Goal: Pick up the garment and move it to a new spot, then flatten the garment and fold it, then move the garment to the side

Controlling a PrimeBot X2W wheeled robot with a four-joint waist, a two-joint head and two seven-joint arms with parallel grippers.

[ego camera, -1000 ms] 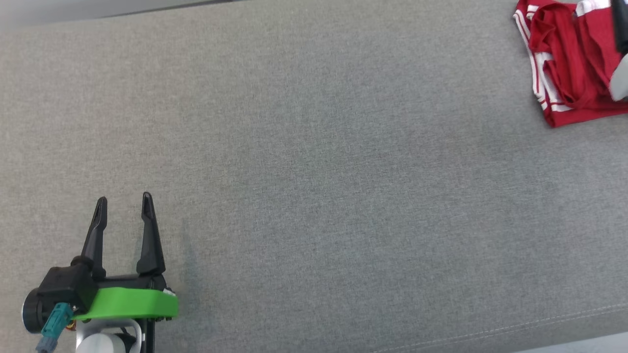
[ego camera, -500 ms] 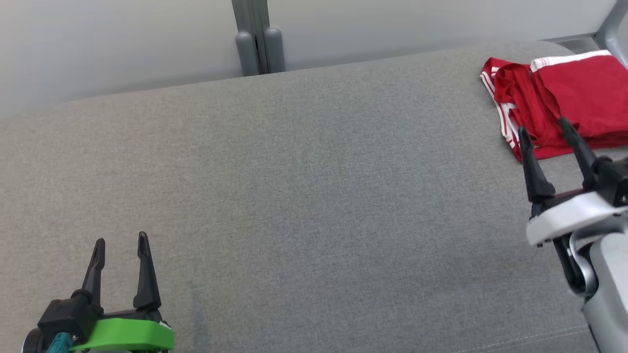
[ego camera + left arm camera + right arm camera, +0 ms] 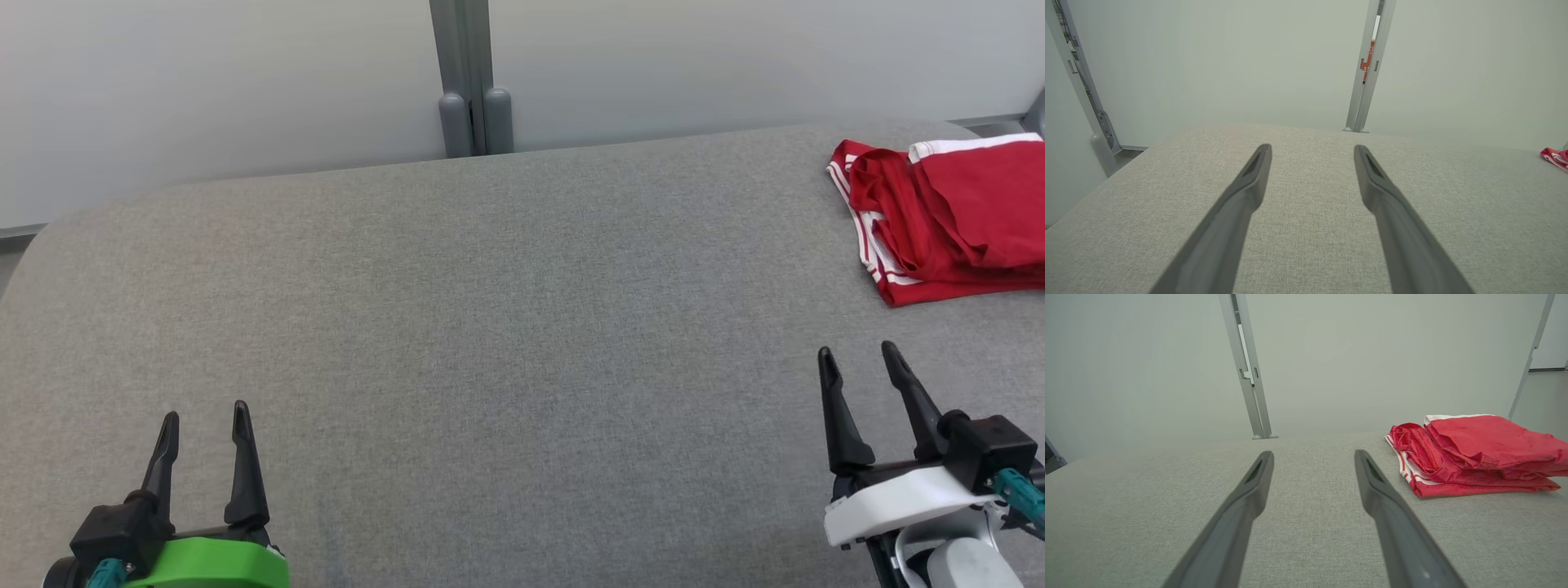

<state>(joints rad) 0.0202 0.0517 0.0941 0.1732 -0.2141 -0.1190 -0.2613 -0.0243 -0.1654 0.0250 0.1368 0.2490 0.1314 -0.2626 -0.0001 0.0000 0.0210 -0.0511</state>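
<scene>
At the lower left of the head view, the left gripper point(image 3: 205, 412) hangs over the grey fabric surface point(image 3: 522, 327) with its two dark fingers spread apart and nothing between them. Its green-backed wrist sits at the bottom edge. The left wrist view shows the same gap, with bare grey cloth under both fingers.

Past the far edge of the surface, near the middle, a grey post point(image 3: 471, 82) stands between pale wall panels.

At the lower right, the right gripper point(image 3: 857, 349) on its white mount has its fingers parted too, and it holds nothing. Its tips point up the view toward the garment but stay apart from it.

The garment point(image 3: 955, 220) lies at the far right of the surface, near the back edge. It is red with white stripes, folded into a layered stack, and its right side runs out of the picture. In the right wrist view it rests flat, just right of the fingers. A red sliver at the right edge of the left wrist view is probably the same cloth.
</scene>
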